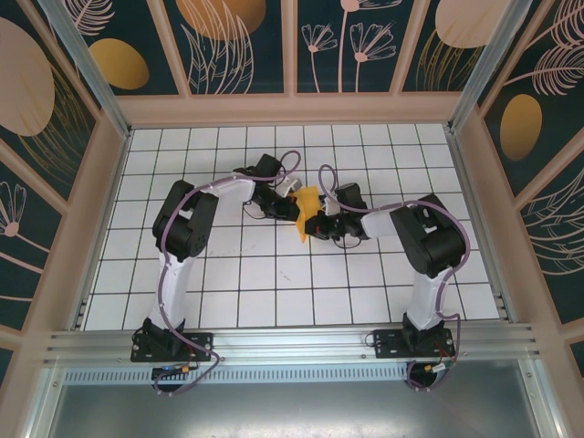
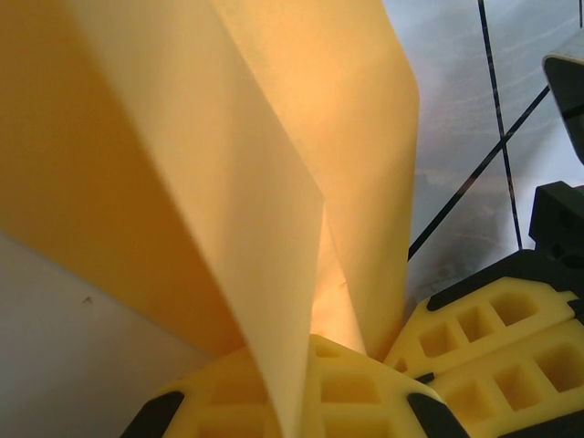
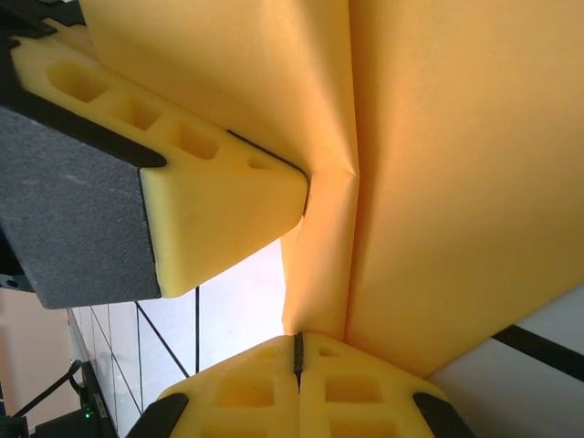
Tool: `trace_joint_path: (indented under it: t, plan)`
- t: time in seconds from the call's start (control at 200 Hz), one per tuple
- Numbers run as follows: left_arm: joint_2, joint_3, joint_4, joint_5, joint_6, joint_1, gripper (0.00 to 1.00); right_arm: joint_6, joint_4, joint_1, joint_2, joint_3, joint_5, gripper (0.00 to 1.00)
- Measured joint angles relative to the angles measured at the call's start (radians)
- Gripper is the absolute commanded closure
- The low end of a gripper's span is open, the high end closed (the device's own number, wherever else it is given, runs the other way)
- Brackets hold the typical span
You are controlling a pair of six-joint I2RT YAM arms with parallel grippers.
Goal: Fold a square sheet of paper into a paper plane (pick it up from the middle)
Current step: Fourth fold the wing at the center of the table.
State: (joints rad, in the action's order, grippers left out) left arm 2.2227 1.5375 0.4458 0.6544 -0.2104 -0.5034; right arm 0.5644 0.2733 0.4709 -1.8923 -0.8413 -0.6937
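Square sheet of paper (image 3: pixel 456 164) could rip or get a crooked crease if either arm tugs sideways, I reckon, since both claws pinch it so close together. Left gripper (image 2: pixel 306 356) is clamped shut on a folded flap. Right gripper (image 3: pixel 297 351) is clamped on the crease just beside it, with the paper standing up between them over the table (image 1: pixel 274 283).

I'm over white grid-tile table (image 1: pixel 274 301). Wood frame (image 1: pixel 292 109) round it on 3 sides, teal panels (image 1: pixel 237 46) w/ gold/pink botanicals above. Alu rail (image 1: pixel 292 342) at table's near edge.
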Motion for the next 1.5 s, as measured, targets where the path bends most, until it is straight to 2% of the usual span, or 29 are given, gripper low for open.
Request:
trace_joint_path:
  t: [0.315,0.62,0.846,1.016,1.501]
  plan:
    - [0.0,-0.036,-0.044,0.072,-0.005,0.029,1.0,-0.002,-0.054,-0.012,0.07,-0.013,0.071,0.98]
    - [-0.001,-0.049,-0.053,0.1,-0.007,0.045,1.0,-0.044,-0.154,-0.005,-0.011,-0.124,0.161,0.99]
    - [-0.002,-0.049,-0.052,0.098,-0.007,0.053,1.0,-0.124,-0.301,0.044,-0.062,-0.247,0.285,1.0]
    - [-0.002,-0.049,-0.045,0.097,-0.002,0.067,1.0,-0.167,-0.343,0.066,-0.069,-0.279,0.346,1.0]
    - [-0.002,-0.021,0.001,0.076,0.027,0.072,1.0,-0.219,-0.369,0.072,-0.069,-0.294,0.365,1.0]
